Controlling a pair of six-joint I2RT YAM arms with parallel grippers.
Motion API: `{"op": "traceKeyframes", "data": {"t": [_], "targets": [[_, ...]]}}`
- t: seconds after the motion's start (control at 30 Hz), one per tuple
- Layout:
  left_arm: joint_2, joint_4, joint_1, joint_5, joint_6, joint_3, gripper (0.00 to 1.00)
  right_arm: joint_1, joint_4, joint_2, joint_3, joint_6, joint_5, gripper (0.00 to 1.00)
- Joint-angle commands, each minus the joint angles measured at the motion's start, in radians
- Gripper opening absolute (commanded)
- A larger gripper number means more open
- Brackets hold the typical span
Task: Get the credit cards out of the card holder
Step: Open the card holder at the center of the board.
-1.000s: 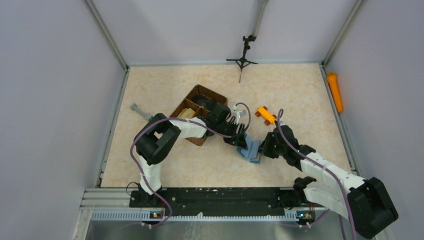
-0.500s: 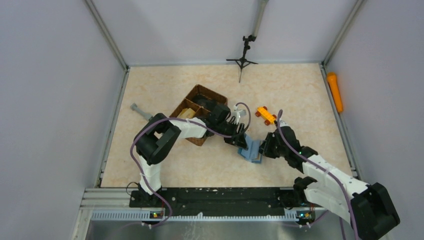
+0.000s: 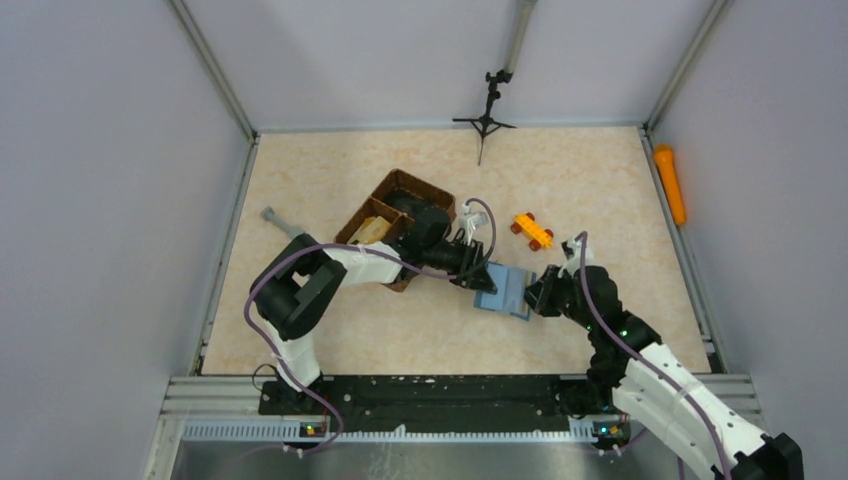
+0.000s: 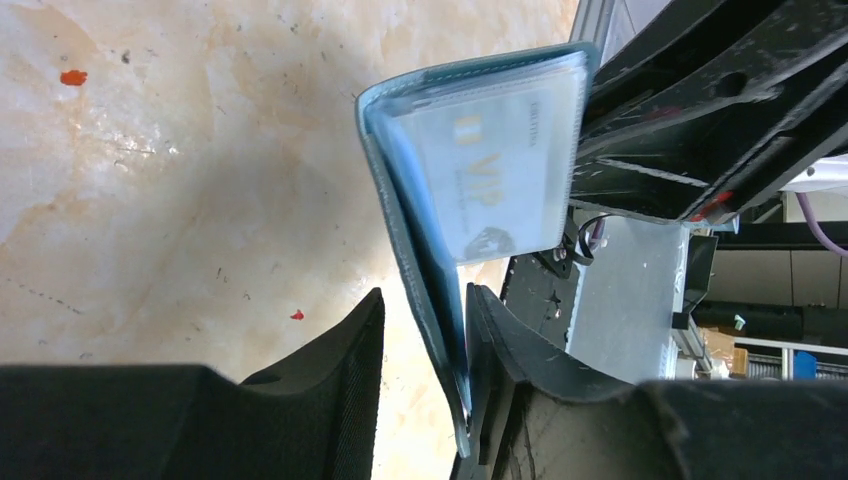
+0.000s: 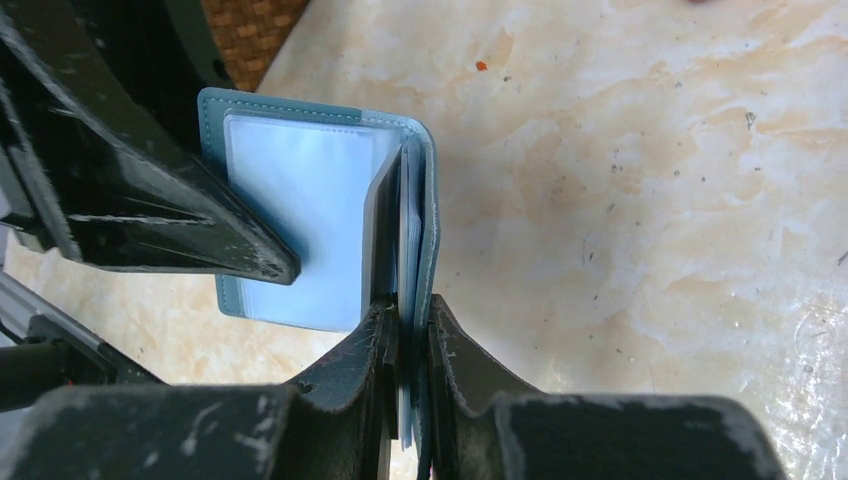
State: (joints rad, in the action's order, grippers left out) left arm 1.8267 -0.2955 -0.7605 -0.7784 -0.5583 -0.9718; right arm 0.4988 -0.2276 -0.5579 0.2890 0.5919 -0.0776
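The teal-blue card holder (image 3: 503, 290) hangs open between both grippers, just above the table's middle. My right gripper (image 3: 537, 297) is shut on its right flap (image 5: 428, 210), with pale card edges (image 5: 409, 225) pinched between the fingers. My left gripper (image 3: 478, 275) straddles the other flap (image 4: 420, 270). That flap lies against one finger (image 4: 500, 350), and a gap shows to the other finger, so these jaws stand open. A credit card marked VIP (image 4: 495, 165) sits in the clear pocket. The light blue inside (image 5: 290, 225) faces the right wrist camera.
A brown woven basket (image 3: 395, 215) stands just behind the left gripper. An orange toy car (image 3: 532, 230) lies behind the card holder. A grey tool (image 3: 282, 224) lies at the left, a small tripod (image 3: 487, 115) at the back, an orange cylinder (image 3: 669, 183) outside the right wall.
The left jaws have narrowed around the card holder's flap. The holder has spread wider and shifted slightly away from the bases. The right arm's elbow has swung back toward the bases.
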Motion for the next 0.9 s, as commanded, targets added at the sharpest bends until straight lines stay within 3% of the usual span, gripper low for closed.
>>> {"op": "traceKeyframes", "data": {"t": [0.0,0.13,0.23,0.37,0.57,0.77,0.87], "targets": [[-0.034,-0.066,0.004,-0.016,-0.009,0.009,0.39,-0.005,-0.024,-0.037,0.063,-0.033,0.024,0.00],[0.004,0.059,0.002,0.041,0.031,-0.041,0.39,-0.004,-0.217,-0.192,0.218,0.021,0.177,0.00],[0.039,0.064,-0.001,0.030,0.017,-0.057,0.40,0.037,-0.346,-0.320,0.332,0.064,0.259,0.00],[0.067,0.070,-0.008,0.022,0.012,-0.072,0.41,0.181,-0.425,-0.463,0.435,0.130,0.394,0.00],[0.094,0.081,-0.011,0.007,0.006,-0.088,0.42,0.235,-0.461,-0.683,0.540,0.176,0.458,0.00],[0.095,0.099,-0.011,0.016,0.006,-0.092,0.43,0.253,-0.466,-0.728,0.564,0.186,0.492,0.00],[0.072,0.109,-0.005,0.067,0.000,-0.076,0.49,0.253,-0.478,-0.699,0.555,0.185,0.512,0.00]]}}
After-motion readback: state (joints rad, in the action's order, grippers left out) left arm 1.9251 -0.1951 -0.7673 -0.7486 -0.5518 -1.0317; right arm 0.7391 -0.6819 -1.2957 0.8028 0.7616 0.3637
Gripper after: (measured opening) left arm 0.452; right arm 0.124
